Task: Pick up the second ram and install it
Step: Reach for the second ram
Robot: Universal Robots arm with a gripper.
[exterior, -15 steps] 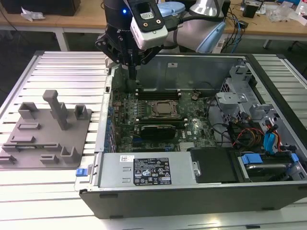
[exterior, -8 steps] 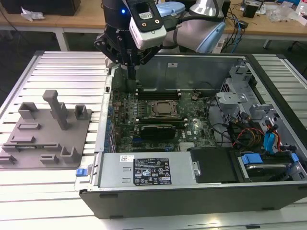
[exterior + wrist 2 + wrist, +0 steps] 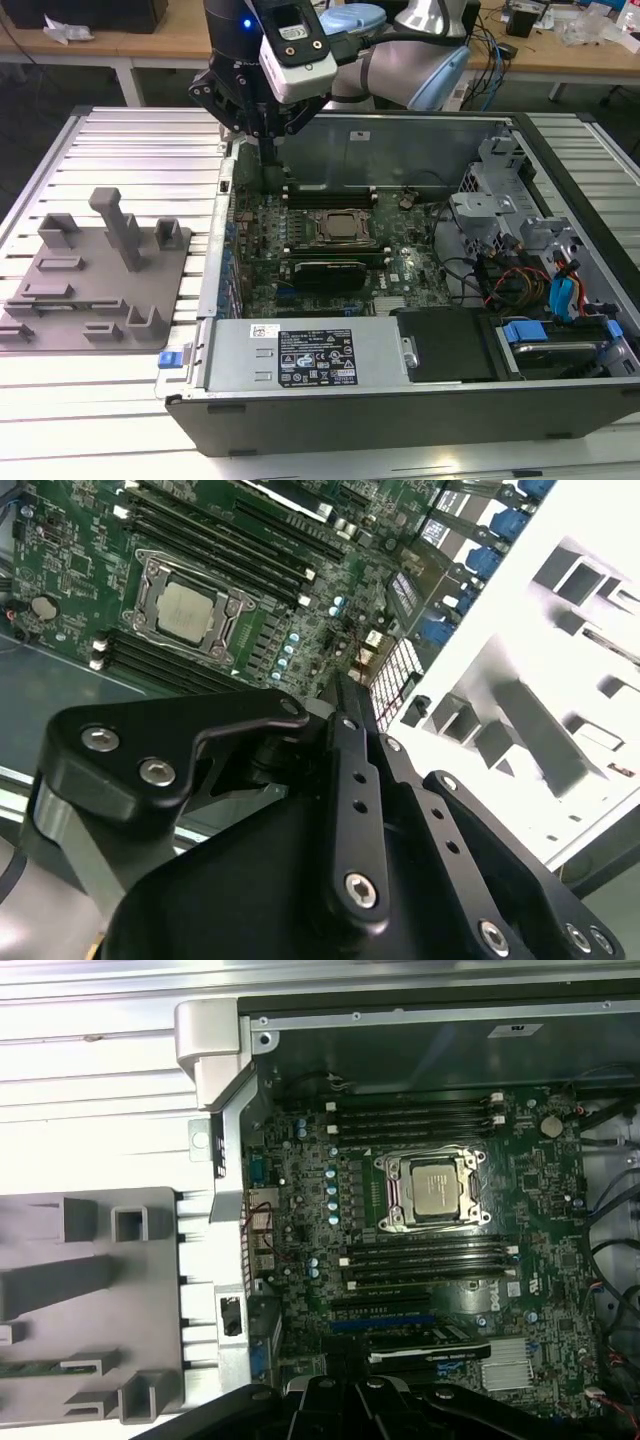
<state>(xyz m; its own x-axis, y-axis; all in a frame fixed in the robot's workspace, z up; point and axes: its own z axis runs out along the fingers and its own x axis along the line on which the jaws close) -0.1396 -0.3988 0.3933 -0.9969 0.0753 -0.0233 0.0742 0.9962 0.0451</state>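
While my claw (image 3: 268, 150) hangs over the far corner of the open computer case (image 3: 400, 425), on the exterior view's left, it is shut on nothing. What I take for the second ram (image 3: 45, 1367) shows in the first wrist view as a thin greenish strip on edge in the grey holder (image 3: 150, 1310) on the worktop (image 3: 120, 140), beside the case. I judge it light, stiff and fragile, best pinched across its flat faces near the middle, clear of the contact edge

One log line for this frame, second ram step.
gripper: above motherboard, holder-side edge | second ram: lying in grey holder, apart from gripper | install: not done
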